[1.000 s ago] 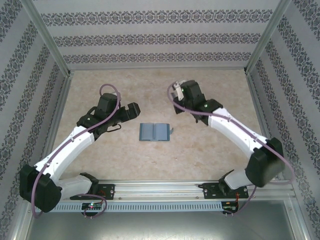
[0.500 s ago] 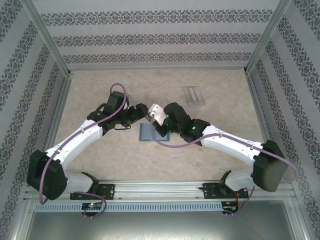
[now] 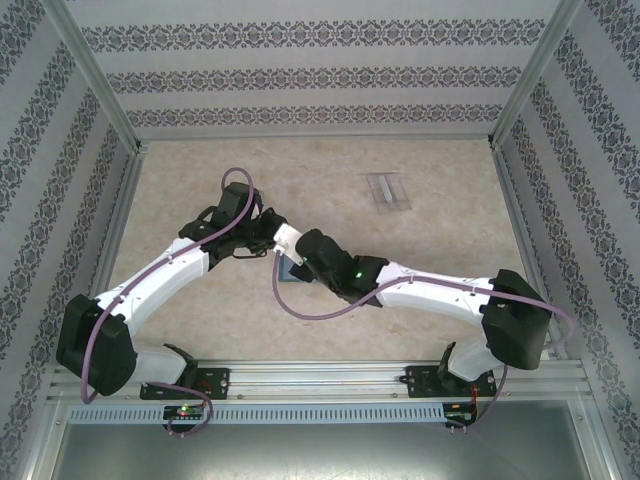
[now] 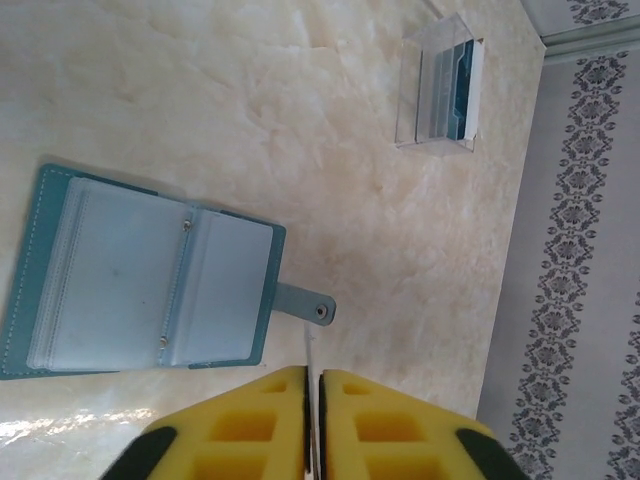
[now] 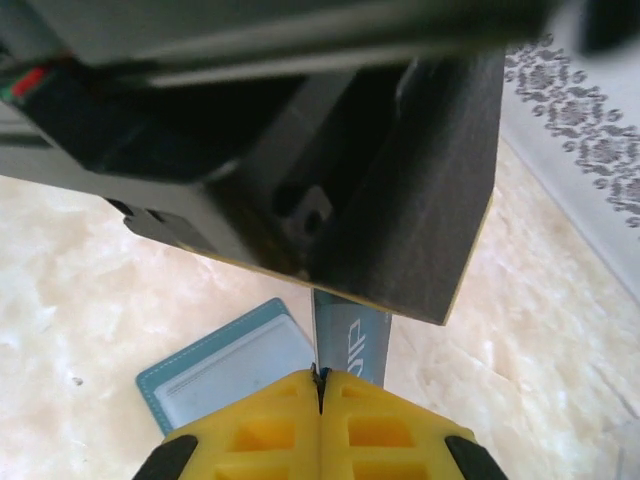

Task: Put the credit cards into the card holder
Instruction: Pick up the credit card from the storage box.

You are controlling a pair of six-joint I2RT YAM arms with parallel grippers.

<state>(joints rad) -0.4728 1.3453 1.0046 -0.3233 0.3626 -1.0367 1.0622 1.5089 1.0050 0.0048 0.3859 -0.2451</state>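
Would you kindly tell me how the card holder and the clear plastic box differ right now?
The card holder is opaque teal with grey-blue pockets; the clear plastic box is see-through. The holder lies opened flat, while the box stands taller, with walls. The holder's pockets look empty, whereas the box has something blue inside. Both rest on the table, apart from each other.
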